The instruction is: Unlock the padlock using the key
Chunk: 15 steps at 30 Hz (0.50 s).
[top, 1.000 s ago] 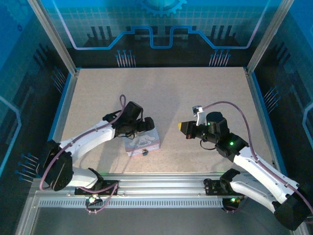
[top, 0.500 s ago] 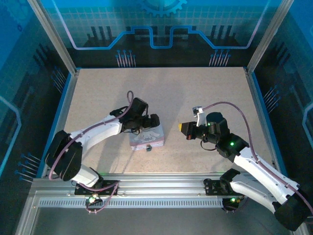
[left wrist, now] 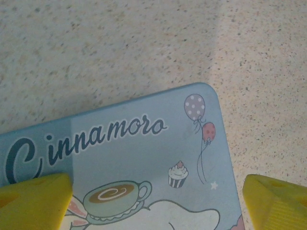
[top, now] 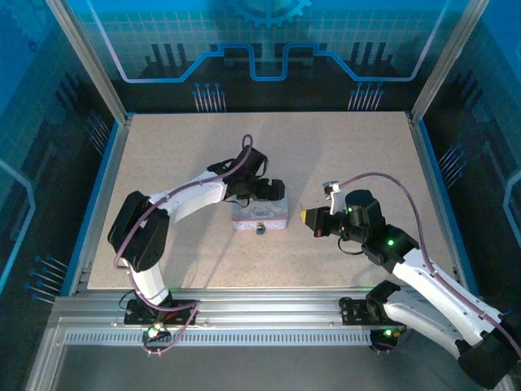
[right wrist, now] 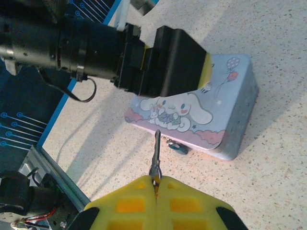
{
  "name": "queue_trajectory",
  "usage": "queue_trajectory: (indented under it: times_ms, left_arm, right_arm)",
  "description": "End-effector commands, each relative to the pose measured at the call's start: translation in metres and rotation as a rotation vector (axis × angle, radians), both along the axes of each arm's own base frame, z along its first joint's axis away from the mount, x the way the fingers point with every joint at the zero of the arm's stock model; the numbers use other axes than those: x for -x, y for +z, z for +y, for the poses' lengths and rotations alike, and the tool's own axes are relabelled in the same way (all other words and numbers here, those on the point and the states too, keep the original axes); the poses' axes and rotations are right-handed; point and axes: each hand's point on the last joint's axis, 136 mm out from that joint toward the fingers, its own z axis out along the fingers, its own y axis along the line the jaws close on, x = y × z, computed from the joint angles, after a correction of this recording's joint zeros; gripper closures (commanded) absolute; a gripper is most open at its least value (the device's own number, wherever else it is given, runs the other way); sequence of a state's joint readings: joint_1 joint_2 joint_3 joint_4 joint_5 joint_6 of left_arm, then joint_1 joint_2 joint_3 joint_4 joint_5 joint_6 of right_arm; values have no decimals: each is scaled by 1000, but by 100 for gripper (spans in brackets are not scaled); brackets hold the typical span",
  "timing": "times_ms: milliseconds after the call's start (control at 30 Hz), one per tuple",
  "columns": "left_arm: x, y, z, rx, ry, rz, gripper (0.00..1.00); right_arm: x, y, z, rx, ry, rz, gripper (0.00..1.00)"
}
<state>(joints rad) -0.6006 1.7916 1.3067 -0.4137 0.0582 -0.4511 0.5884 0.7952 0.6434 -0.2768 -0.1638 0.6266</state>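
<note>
Not much done yet on this one tbh. The right gripper [right wrist: 156, 184] is clamped shut on the key [right wrist: 156, 146], which sticks out of its tips in the lower middle of the right wrist view, pointing up toward the tin box [right wrist: 211, 110]. The padlock [right wrist: 177, 145] sits against the tin's lower edge, just right of the key tip. The two look near but apart.

So the key's in hand, but it isn't in the lock. The lock looks closed as far as I can tell, though it's tiny.

The left gripper [top: 273, 192] sits over the tin near the middle of the top view, jaws spread wide, one yellow finger [left wrist: 33, 203] over the lid. Can't tell if it's actually pressing on the tin.

Left to do: line up, insert, turn.
</note>
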Motion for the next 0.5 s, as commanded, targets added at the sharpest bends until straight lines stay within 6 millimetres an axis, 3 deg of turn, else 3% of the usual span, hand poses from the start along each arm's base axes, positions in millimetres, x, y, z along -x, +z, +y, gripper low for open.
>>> queue_trajectory:
  times_ms: [0, 233, 467]
  left_arm:
    - [12, -17, -13, -36, -131, 45, 7]
    - [6, -5, -32, -39, -220, -7, 6]
    - [-1, 48, -41, 17, -213, -107, 7]
  right_arm:
    - [6, 2, -2, 15, 11, -8, 100]
    - [7, -1, -7, 38, 1, 2, 100]
    - [6, -3, -20, 87, -40, 9, 100]
